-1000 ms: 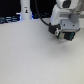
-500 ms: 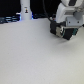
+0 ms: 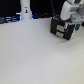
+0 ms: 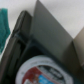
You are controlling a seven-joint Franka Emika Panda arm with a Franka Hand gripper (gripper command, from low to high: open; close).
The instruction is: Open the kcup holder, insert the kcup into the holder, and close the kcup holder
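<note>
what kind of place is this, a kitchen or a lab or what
Probably a lab or robot test bench, not a kitchen. A robot arm works over a bare white table that holds only a black kcup holder, with dark equipment behind it.

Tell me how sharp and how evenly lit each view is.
Exterior view: soft and low in detail, the white table bright and washed out, the holder a dark blur under the arm, background dim. Wrist view: very close and out of focus, a pod with a reddish top smeared, the dark panels around it edgeless, no harsh glare.
</note>
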